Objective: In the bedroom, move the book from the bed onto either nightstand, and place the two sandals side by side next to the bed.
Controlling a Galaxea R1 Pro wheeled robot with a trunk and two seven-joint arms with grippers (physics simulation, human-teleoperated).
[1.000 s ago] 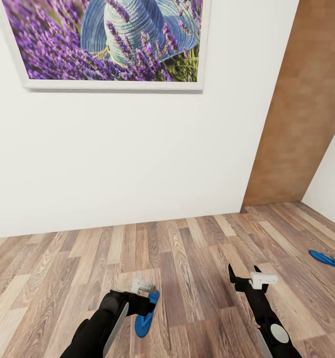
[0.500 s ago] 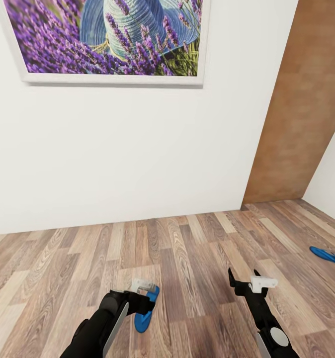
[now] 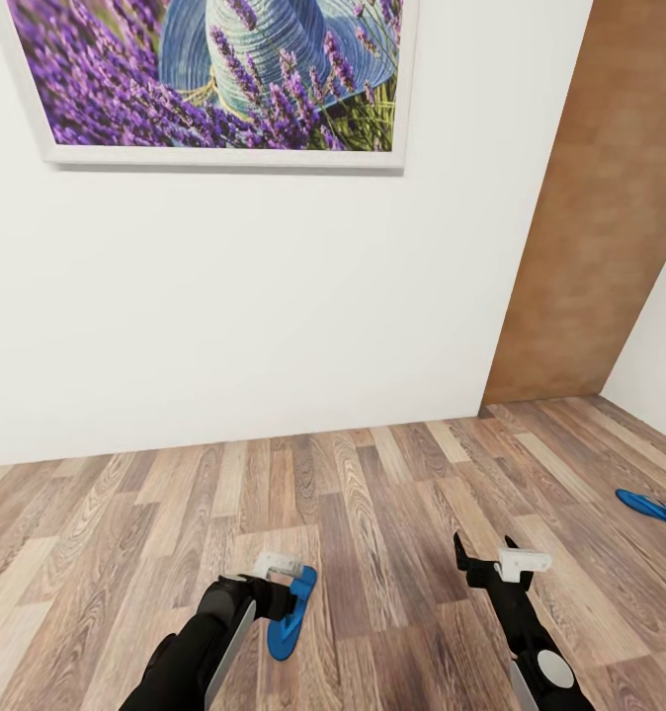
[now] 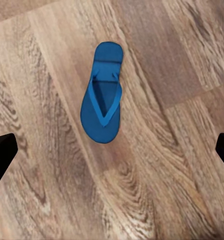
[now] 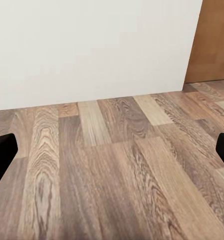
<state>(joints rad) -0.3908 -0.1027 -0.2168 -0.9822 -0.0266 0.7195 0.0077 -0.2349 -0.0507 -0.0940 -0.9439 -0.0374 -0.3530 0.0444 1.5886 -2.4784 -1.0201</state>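
Sandal-gathering step, pickup not yet made. The left claw hangs over one blue sandal flat on the wood floor, fingers spread wide, touching nothing; next it must descend and close. The right claw is likewise apart and empty. The second sandal lies well apart.

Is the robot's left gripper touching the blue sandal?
Apart. The left wrist view shows the sandal lying on bare floor between the left gripper's wide-spread fingertips.
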